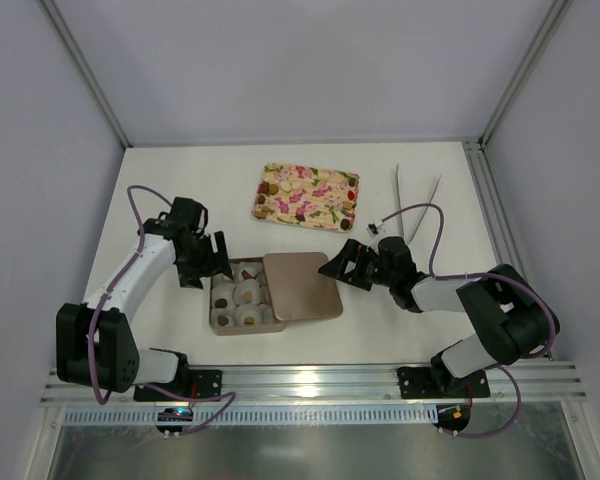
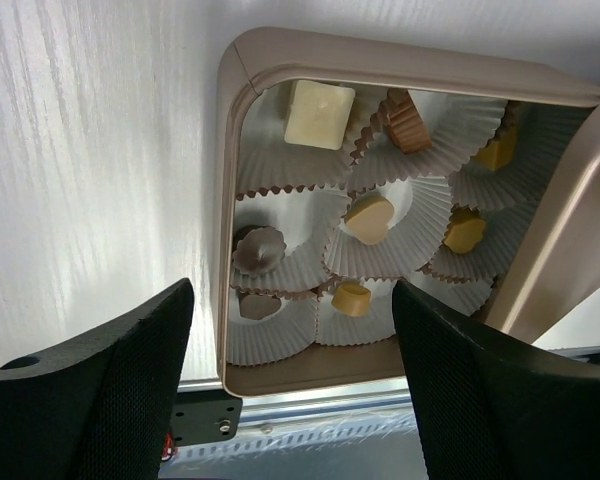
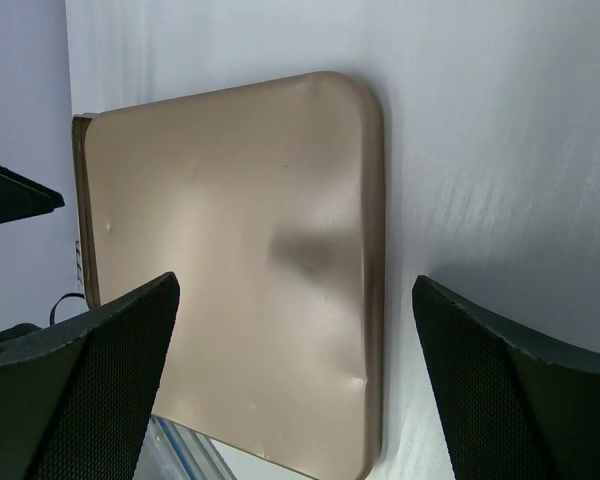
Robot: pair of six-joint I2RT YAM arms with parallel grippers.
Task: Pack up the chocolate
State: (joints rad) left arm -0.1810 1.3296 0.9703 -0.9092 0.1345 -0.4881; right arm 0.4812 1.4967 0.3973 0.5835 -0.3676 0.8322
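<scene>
An open tan box [image 1: 216,318] holds white paper cups with chocolate [image 2: 368,218] pieces in them: cream, golden-tan [image 2: 351,298] and dark brown [image 2: 258,248]. Its tan lid [image 1: 302,286] lies over the box's right part. My left gripper [image 1: 202,262] hangs open over the box's left side, and nothing sits between its fingers [image 2: 110,380]. To the right of the lid my right gripper [image 1: 342,266] stands open. In its wrist view the lid's [image 3: 240,280] right edge lies between the wide fingers [image 3: 90,370], apart from both.
A pink-and-cream floral tray [image 1: 305,195] lies behind the box, with a few dark pieces on it. Metal tongs [image 1: 416,200] rest at the back right. An aluminium rail [image 1: 310,382] runs along the near table edge.
</scene>
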